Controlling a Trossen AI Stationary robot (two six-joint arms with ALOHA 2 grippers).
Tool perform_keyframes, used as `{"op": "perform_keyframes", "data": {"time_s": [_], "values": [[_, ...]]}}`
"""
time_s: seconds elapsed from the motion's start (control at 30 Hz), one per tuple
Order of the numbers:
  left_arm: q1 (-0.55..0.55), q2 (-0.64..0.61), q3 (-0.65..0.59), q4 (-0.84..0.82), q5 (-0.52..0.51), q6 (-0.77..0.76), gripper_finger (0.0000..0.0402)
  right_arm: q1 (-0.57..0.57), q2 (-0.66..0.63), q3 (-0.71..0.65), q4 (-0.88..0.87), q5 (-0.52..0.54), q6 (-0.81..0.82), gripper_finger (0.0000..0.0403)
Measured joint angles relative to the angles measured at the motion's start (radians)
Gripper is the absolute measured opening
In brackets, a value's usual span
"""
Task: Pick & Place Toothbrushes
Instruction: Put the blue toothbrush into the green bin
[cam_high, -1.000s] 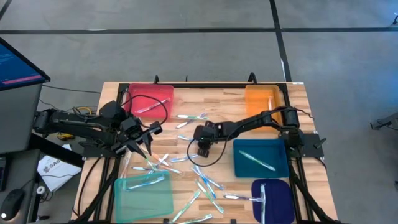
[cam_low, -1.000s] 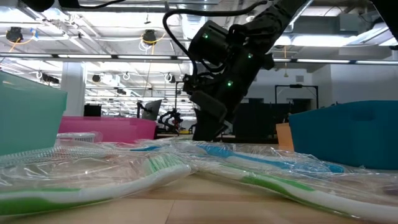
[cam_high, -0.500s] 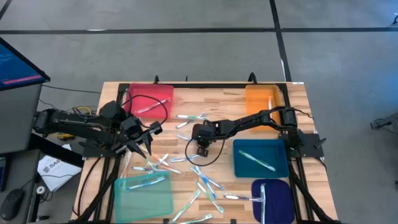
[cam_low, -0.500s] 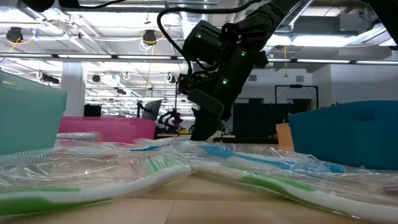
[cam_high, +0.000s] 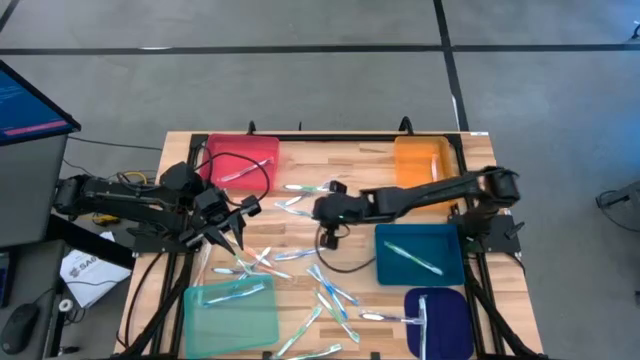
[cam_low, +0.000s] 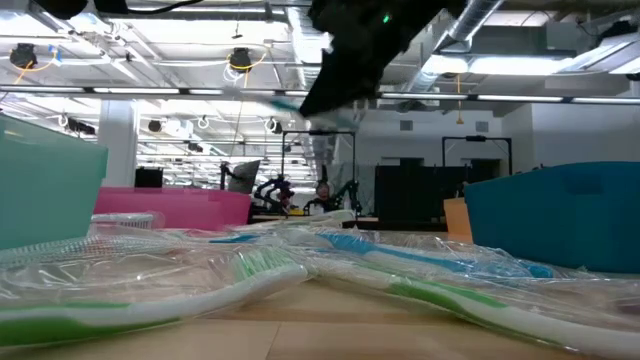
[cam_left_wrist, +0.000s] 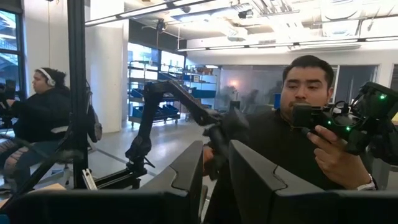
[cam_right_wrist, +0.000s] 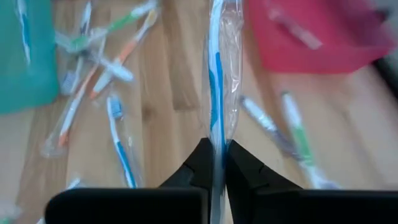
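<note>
Blue-and-white toothbrush (cam_right_wrist: 216, 74) in clear wrapper held aloft over table middle, pinched at one end between right gripper (cam_right_wrist: 215, 163) fingers, jaws closed tight on it; looks light, stiff, thin; film sleeve likely slippery, crinkly, so grip on handle through wrapper safer than on loose film; more wrapped toothbrushes (cam_high: 322, 291) scattered on wooden table (cam_high: 350, 160) between red tray (cam_high: 241, 160), orange tray (cam_high: 421, 161), blue tray (cam_high: 420, 254); left gripper (cam_high: 234, 226) waits near table's left edge, fingers only slightly apart, nothing seen in them.
</note>
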Motion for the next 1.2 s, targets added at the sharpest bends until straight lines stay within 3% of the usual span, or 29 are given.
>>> {"op": "perform_keyframes", "data": {"time_s": [0.2, 0.37, 0.47, 0.6, 0.67, 0.73, 1.0, 1.2], "values": [[0.000, 0.000, 0.000, -0.003, 0.000, 0.009, 0.0072, -0.020, -0.214, -0.180, 0.143, 0.041, 0.052, 0.0014], [0.002, 0.000, 0.000, -0.064, -0.100, 0.082, 0.0072, -0.038, -0.386, -0.412, 0.525, -0.049, 0.062, 0.0014], [0.014, 0.000, 0.000, -0.112, -0.282, 0.144, 0.0072, -0.038, -0.439, -0.530, 0.812, -0.090, 0.035, 0.0014], [0.020, 0.000, 0.000, -0.244, -0.666, 0.199, 0.0072, -0.013, -0.446, -0.576, 1.040, -0.093, -0.078, 0.0014], [0.020, 0.000, 0.000, -0.282, -0.817, 0.228, 0.0072, -0.006, -0.427, -0.551, 1.075, -0.099, -0.119, 0.0014], [0.020, 0.000, 0.000, -0.285, -0.899, 0.258, 0.0072, -0.011, -0.404, -0.498, 1.057, -0.102, -0.149, 0.0014], [0.005, 0.000, 0.000, -0.282, -0.828, 0.322, 0.0080, -0.048, -0.258, -0.268, 0.896, -0.208, -0.200, 0.0014], [0.010, 0.013, -0.001, -0.287, -0.880, 0.346, 0.0138, -0.021, -0.168, -0.196, 0.830, -0.197, -0.319, 0.0014]]}}
